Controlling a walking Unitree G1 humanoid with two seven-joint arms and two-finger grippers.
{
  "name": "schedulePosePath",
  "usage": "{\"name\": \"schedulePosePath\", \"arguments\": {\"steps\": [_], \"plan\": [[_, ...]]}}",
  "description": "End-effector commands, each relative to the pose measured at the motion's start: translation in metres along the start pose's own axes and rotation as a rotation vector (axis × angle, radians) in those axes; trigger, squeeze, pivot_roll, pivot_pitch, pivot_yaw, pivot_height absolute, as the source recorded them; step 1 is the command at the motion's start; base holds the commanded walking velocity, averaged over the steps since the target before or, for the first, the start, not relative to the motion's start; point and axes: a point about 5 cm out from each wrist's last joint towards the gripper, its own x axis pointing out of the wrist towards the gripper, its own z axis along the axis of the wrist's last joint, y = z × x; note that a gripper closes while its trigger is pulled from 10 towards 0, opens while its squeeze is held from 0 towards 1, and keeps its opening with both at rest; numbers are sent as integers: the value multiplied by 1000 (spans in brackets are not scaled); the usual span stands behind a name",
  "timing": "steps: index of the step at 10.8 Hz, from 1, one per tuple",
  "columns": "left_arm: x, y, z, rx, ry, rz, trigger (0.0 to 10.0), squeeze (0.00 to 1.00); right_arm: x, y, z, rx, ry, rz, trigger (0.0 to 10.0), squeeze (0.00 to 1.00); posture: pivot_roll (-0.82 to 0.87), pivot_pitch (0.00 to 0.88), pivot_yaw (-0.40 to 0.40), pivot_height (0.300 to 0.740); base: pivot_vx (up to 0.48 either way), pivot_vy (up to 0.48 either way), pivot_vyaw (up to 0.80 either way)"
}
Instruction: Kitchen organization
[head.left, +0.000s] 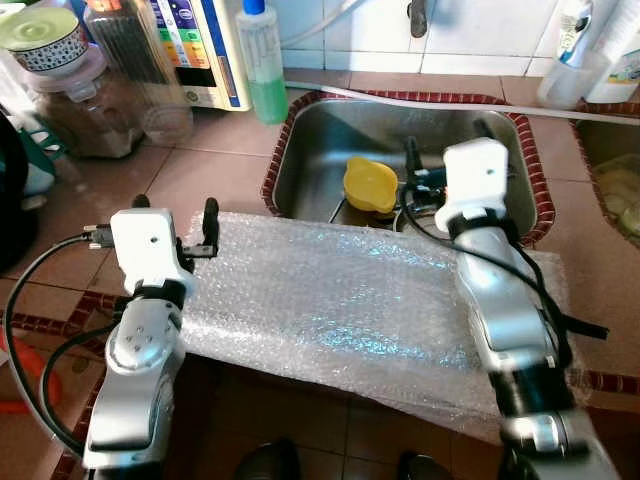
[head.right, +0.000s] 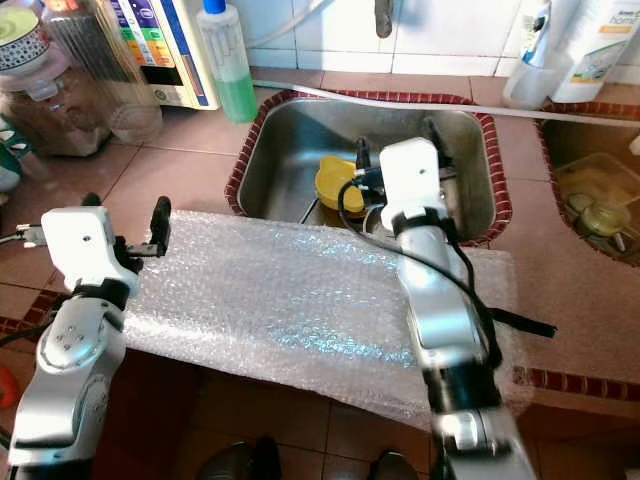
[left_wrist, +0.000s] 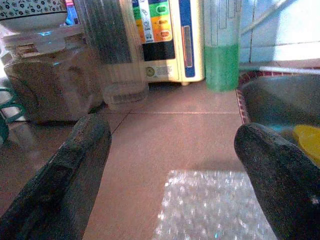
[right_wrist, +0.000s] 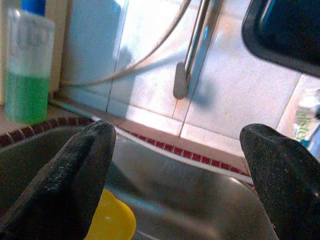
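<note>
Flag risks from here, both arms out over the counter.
1. Right gripper hangs open over the sink, beside the yellow cup; descending may knock it aside.
2. Bubble wrap overhangs the counter edge; the right arm lies across it and could drag it off.

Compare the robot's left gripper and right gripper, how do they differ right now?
The left gripper hovers over the tiled brown counter at the left edge of the clear bubble wrap sheet; the right gripper reaches past the sheet over the steel sink, near the yellow cup. Both are open and empty.
</note>
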Motion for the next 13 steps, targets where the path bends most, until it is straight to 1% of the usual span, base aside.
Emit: {"name": "schedulePosePath", "arguments": {"steps": [1,2,3,4,5,7,8,9,11,13], "plan": [[-8,4,1,28,-6,14,10000,0,-8,5,6,-1,-23,23,10000,1000,-59,179,73,740,0,0,0],[-14,7,-3,-18,15,22,10000,0,-15,6,4,2,-10,34,10000,1000,-59,180,72,740,0,0,0],[-23,5,-8,-4,46,10,10000,0,-20,6,3,3,2,39,10000,1000,-60,182,70,740,0,0,0],[-28,3,-8,2,53,-2,10000,0,-23,6,1,-2,10,45,10000,1000,-59,175,67,740,0,0,0],[-31,2,-7,24,52,9,10000,0,-24,6,1,-6,12,50,10000,1000,-53,172,63,740,0,0,0],[-35,-1,-1,22,46,-9,10000,0,-25,6,4,-4,17,61,10000,1000,-45,166,58,740,0,0,0],[-36,0,0,0,33,-10,10000,0,-25,7,4,-3,18,65,10000,1000,-44,165,58,740,0,0,0],[-35,1,-2,-20,45,9,10000,0,-24,8,4,5,21,69,10000,1000,-43,165,56,740,0,0,0],[-33,-3,0,-19,43,-10,10000,0,-21,9,5,8,22,72,10000,1000,-48,167,58,740,0,0,0],[-33,-3,-1,-24,52,-19,10000,0,-21,9,4,9,29,66,10000,1000,-48,168,60,740,0,0,0]]}}
